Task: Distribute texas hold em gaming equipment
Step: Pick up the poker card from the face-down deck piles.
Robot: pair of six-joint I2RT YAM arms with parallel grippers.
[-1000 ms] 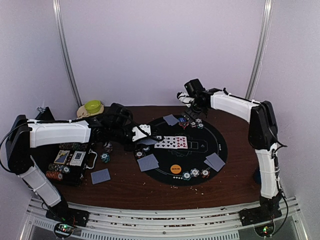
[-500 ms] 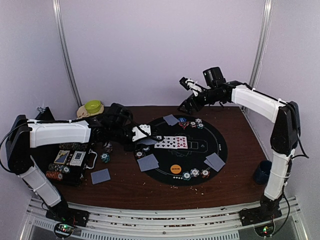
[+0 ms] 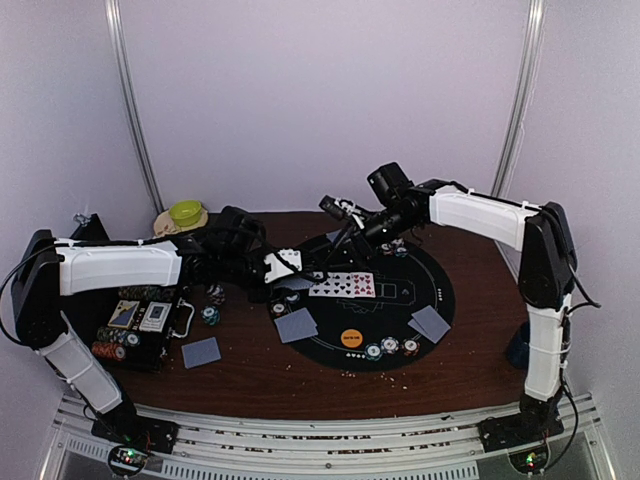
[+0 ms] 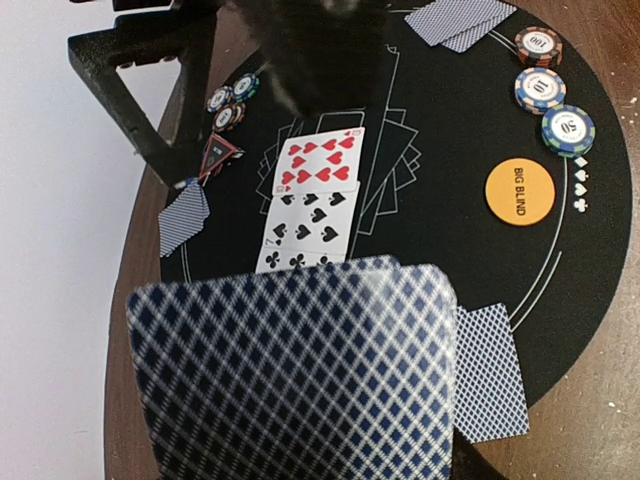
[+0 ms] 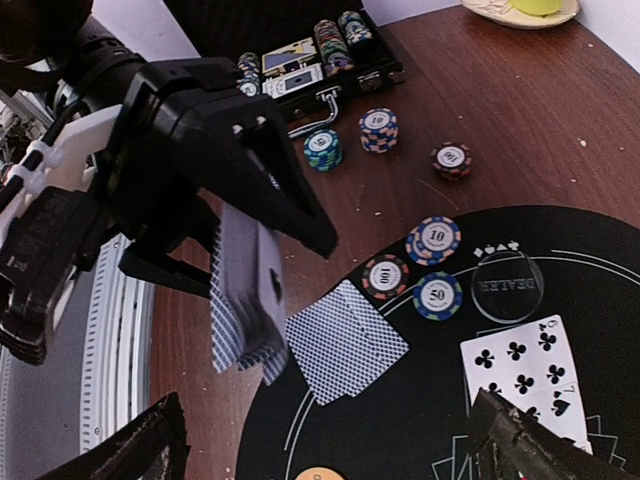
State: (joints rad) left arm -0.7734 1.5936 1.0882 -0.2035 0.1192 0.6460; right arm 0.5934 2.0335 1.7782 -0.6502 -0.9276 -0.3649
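Note:
My left gripper is shut on a deck of blue-backed playing cards, held over the left rim of the black mat. The deck hides its fingers in the left wrist view. My right gripper hangs open just beyond the deck, with nothing between its fingers. Three face-up cards lie in the mat's middle. Face-down pairs sit round the mat, each with striped chips beside it. An orange big-blind button and a dealer button lie on the mat.
The open black chip case stands at the left with chips and card boxes inside. Loose chip stacks sit on the wood between the case and the mat. A green bowl on a plate is at the back left. One face-down card pair lies on the wood.
My right arm rose from the mat's far side, then swung left and down to the deck in my left gripper. The left arm and its deck stayed still.

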